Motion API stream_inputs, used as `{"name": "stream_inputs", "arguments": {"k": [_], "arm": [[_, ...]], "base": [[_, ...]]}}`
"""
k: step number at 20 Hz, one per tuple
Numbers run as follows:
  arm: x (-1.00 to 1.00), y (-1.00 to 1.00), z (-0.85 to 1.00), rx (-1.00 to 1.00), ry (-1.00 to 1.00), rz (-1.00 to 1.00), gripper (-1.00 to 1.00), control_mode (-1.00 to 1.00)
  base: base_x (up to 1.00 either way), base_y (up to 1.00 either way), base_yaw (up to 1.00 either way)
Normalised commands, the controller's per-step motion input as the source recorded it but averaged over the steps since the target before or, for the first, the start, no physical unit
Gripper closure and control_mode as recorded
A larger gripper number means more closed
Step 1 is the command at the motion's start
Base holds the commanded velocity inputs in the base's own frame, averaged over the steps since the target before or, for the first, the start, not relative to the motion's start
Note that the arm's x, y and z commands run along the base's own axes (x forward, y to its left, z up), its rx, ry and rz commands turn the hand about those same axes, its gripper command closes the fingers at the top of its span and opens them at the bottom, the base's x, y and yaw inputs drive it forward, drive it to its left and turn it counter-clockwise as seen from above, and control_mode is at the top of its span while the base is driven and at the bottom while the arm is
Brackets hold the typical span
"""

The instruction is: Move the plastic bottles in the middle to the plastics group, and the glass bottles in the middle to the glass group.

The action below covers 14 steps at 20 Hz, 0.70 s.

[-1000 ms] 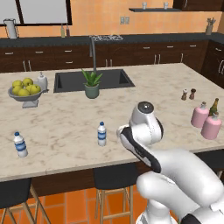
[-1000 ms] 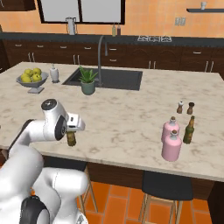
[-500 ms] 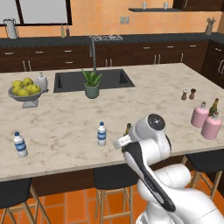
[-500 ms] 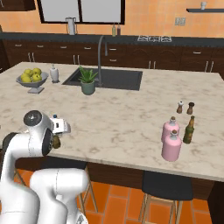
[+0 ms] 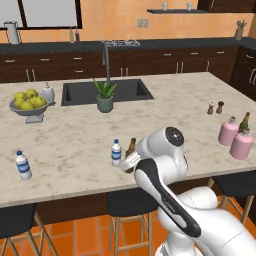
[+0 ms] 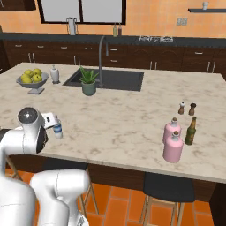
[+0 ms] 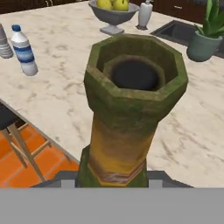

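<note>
Here the claw (image 5: 131, 161) was seen narrowly parted, clamped around the neck of the beer bottle (image 7: 131, 116) above the counter (image 5: 75, 145).

No readable text, brand, number or sign anywhere. The water bottles (image 5: 116, 152) (image 5: 22, 164) carry plain blue label bands with no lettering that can be made out; the beer bottle (image 7: 131, 118) has a yellowish band with a reddish stripe on its neck, also blank.
</note>
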Motion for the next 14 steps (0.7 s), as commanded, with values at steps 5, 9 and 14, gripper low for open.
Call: {"name": "stream_inputs", "arguments": {"k": [5,9,14], "arm": [[0.0,-0.67,0.0,0.02,0.01,-0.15,1.0,-1.0],[-0.09,-0.9,0.0,0.18,0.02,-0.33,1.0,-1.0],[-0.15,-1.0,0.0,0.22,0.01,-0.37,1.0,-1.0]], "base": [[0.0,0.0,0.0],[0.0,0.0,0.0],[0.0,0.0,0.0]]}}
